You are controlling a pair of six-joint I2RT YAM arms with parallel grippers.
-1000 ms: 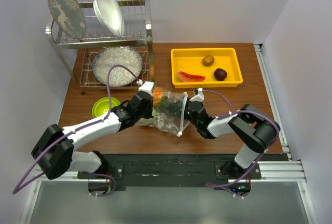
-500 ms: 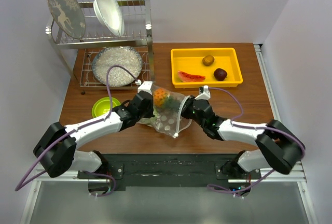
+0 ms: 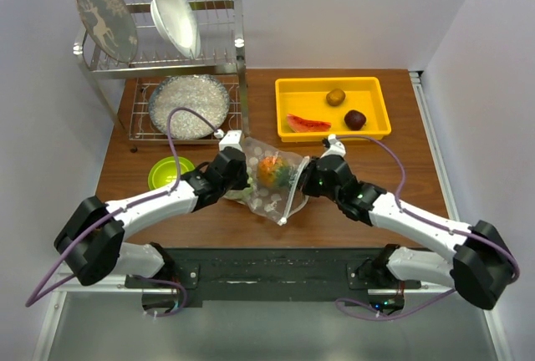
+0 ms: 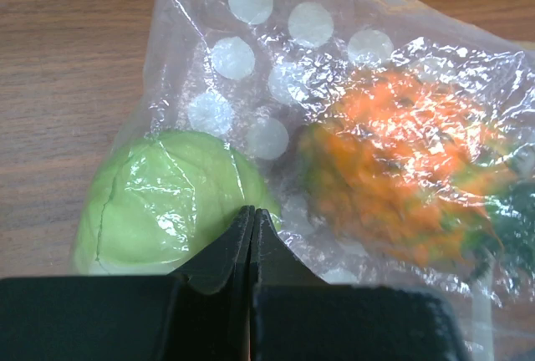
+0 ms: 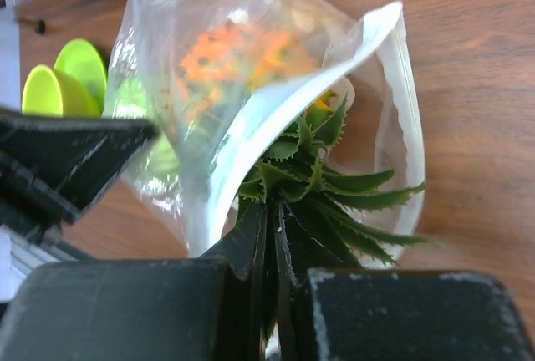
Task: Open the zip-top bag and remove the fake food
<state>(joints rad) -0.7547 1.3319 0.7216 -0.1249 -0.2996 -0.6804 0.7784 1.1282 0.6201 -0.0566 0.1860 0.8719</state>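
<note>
Leaves of the pineapple [image 5: 326, 184] sit pinched in right claw [image 5: 269, 212]; left claw [image 4: 252, 217] clamps zip-top bag [image 4: 276, 68].

It was a staged kitchen inside a lab booth: dish rack [image 3: 167, 68] and plates [image 3: 104, 18] stood beyond the left gripper [image 3: 242, 179], white walls [image 3: 334, 10] around the wooden table [image 3: 376, 156].
</note>
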